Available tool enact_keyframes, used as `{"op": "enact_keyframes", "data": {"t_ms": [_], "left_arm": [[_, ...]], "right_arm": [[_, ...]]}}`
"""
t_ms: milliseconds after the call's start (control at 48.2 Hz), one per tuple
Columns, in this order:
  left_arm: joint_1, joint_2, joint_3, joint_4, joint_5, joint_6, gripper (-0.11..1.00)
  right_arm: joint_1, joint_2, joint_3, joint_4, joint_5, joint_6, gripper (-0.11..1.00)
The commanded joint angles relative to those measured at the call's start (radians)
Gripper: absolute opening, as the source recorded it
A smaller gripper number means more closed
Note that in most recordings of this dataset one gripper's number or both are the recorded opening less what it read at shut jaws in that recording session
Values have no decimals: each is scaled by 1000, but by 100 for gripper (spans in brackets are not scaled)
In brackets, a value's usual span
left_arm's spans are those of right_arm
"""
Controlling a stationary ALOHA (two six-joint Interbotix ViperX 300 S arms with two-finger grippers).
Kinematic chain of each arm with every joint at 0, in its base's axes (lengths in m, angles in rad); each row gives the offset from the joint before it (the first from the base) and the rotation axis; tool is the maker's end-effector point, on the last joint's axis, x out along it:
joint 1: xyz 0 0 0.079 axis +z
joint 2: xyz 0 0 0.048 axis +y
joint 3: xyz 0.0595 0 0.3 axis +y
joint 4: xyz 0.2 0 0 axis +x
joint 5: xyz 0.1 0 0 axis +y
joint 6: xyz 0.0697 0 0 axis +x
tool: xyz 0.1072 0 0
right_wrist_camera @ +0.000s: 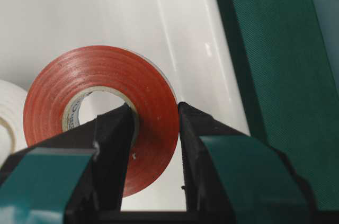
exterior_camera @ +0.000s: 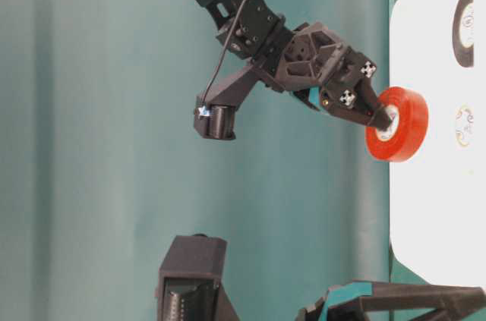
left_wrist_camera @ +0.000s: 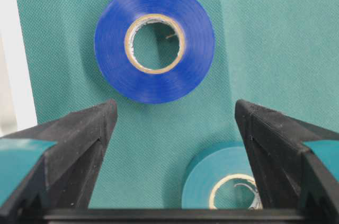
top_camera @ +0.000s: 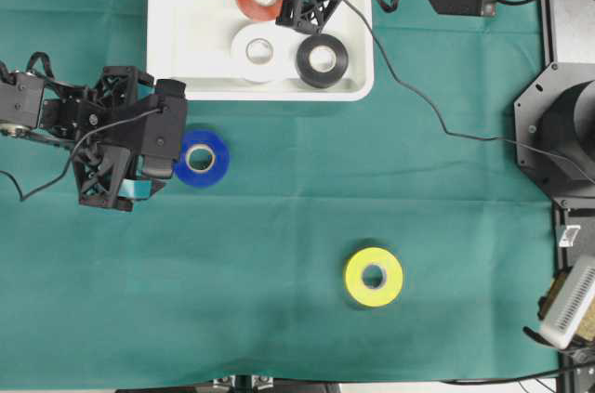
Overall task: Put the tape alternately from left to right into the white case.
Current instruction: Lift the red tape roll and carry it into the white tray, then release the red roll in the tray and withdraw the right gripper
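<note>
The right gripper (right_wrist_camera: 153,128) pinches the red roll (right_wrist_camera: 100,113) above the white case (top_camera: 186,40); white (top_camera: 257,52) and black (top_camera: 322,59) rolls lie inside; the left gripper (left_wrist_camera: 175,128) gapes near the blue roll (left_wrist_camera: 154,42); only its camera shows the teal roll (left_wrist_camera: 212,179); the yellow roll (top_camera: 373,277) sits apart.

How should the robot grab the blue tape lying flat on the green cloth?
The blue tape lies flat, hole up. Probably best from straight above: one finger of the open left pincer into the hole, the other outside the ring, pinching its wall, as the right pincer holds the red tape.
</note>
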Motion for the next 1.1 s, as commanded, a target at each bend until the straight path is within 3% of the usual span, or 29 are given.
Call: {"op": "enact_keyframes", "data": {"t_ms": [0,228,373,456,809,1078], "left_arm": [[-3,-18,-15,-2,-6,0,49],[-3,-18,-15,-2,-6,0,49],[-3,-17,-15,-2,-6,0,49],[-3,-18,-15,-2,-6,0,49],[-3,-18,-17,-2,-6,0,49],[-3,-18,-17,0,-6,0,49]], "right_arm": [[3,-11,-25,-3,-11,-2,24],[3,-9,-23,-3,-6,-2,25],[3,-9,-20,-3,-6,0,58],[3,-9,-18,-3,-5,0,67],[25,-37,-3,-3,0,3,67],[101,-114,63,-3,-3,5,67]]}}
